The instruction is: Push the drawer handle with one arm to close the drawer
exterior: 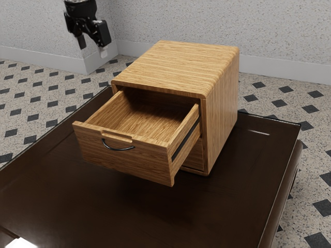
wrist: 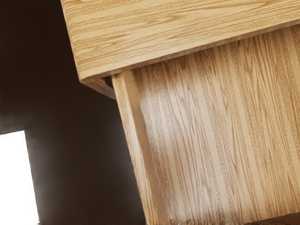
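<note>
The dark brown, glossy worktop (exterior: 129,217) is carrying everything, its thin raised rim running behind the cabinet and down toward the exterior view's lower left. The light wood cabinet (exterior: 178,64) is standing near the worktop's far edge, showing striped grain and rounded top edges. Its upper drawer (exterior: 147,161) is sticking well out of the cabinet, its plain wooden inside lying open to view and a dark rail running along one side wall. The drawer's front is hanging above the worktop, with bare surface stretching away before it and along both sides. In the wrist view, the cabinet's front top edge is crossing above the drawer, and one side wall is bordering the dark worktop. The black claw (exterior: 92,49) is hanging high toward the exterior view's upper left, well apart from the handle, its fingers standing wide with a gap between them. The handle (exterior: 119,149), a slim dark bow, is curving across the upper part of the drawer's front, just below a shallow notch in its top edge.
</note>
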